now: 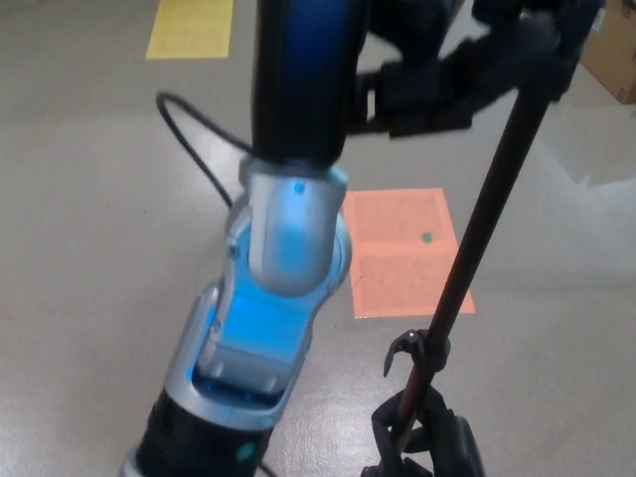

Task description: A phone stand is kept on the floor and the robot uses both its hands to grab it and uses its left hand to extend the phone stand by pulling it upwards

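Note:
The phone stand's thin dark pole [484, 229] rises from the bottom of the head view up to the top right. My left hand [447, 65] is raised near the top edge, its black fingers closed around the pole's upper end. My left forearm [278, 288], silver and blue, fills the middle of the picture. My right hand [422, 437] is at the bottom, wrapped around the stand's lower part below the black clamp [409, 348].
An orange square [402, 248] marks the floor behind the pole. A yellow square [189, 28] lies at the far left. A cardboard box [611, 60] stands at the right edge. A black cable [194, 139] loops off my left arm.

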You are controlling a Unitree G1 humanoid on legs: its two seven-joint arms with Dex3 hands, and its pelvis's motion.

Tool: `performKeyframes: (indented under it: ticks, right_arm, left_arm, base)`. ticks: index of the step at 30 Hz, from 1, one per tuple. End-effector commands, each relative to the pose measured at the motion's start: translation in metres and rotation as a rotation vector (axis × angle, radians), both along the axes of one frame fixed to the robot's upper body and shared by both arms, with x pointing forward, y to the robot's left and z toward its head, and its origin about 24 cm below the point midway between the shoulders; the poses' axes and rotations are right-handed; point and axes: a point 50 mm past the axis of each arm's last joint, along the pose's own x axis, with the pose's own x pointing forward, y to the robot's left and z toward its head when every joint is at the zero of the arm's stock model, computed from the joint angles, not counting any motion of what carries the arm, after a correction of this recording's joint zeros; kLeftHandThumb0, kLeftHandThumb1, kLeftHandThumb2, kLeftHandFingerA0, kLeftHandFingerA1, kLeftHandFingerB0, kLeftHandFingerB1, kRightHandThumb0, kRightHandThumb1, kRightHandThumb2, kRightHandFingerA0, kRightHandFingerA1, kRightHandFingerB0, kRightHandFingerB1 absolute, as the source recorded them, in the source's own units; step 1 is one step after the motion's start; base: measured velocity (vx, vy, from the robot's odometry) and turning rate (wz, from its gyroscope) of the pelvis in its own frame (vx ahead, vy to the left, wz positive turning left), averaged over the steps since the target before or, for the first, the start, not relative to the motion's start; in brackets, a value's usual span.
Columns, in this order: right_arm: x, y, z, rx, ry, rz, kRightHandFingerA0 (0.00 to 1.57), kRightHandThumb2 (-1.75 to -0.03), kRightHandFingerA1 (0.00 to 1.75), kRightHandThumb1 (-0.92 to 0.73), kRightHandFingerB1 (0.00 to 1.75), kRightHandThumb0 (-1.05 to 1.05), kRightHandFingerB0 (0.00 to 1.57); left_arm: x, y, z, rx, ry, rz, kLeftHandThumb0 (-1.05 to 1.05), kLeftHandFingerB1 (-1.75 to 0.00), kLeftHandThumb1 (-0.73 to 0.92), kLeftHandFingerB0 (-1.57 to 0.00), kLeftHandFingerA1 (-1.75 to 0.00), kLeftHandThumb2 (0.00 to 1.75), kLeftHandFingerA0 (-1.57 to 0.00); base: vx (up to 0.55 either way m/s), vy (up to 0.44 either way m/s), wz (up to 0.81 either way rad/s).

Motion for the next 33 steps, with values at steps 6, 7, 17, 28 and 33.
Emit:
performKeyframes:
  ticks: [6, 7, 17, 28, 33]
  right_arm:
    - [-0.016, -0.002, -0.015, 0.004, 0.078, -0.055, 1.07, -0.65, 1.75, -0.84, 1.75, -0.41, 0.96]
    - [-0.017, -0.004, -0.015, 0.012, 0.070, -0.049, 1.11, -0.65, 1.75, -0.84, 1.75, -0.41, 0.98]
    - [-0.018, -0.003, -0.014, 0.023, 0.050, -0.053, 1.08, -0.65, 1.75, -0.84, 1.75, -0.40, 0.98]
    - [-0.021, -0.008, -0.010, 0.064, 0.018, -0.049, 1.09, -0.65, 1.75, -0.85, 1.75, -0.39, 0.96]
    - [-0.023, -0.009, -0.012, 0.055, 0.028, -0.053, 1.07, -0.65, 1.75, -0.85, 1.75, -0.39, 0.95]
  left_arm:
    - [-0.040, -0.006, 0.077, -0.093, -0.216, -0.044, -0.29, -1.74, 0.69, -0.71, -1.69, 0.60, -0.97]
    - [-0.037, -0.004, 0.059, -0.067, -0.187, -0.048, -0.35, -1.31, 0.49, -1.01, -1.41, 0.87, -1.21]
    - [-0.036, 0.028, -0.071, -0.070, 0.198, 0.064, -0.27, -1.56, 0.69, -0.72, -1.71, 0.60, -0.84]
    - [-0.064, 0.047, -0.166, -0.110, 0.490, 0.093, -0.24, -1.28, 0.53, -0.90, -1.41, 0.82, -1.10]
    - [-0.071, 0.051, -0.182, -0.103, 0.557, 0.111, -0.25, -1.62, 0.75, -0.60, -1.75, 0.55, -0.73]
  base:
    - [0.00, 0.000, 0.00]
    - [0.00, 0.000, 0.00]
    - [0.00, 0.000, 0.00]
    - [0.00, 0.000, 0.00]
    - [0.00, 0.000, 0.00]
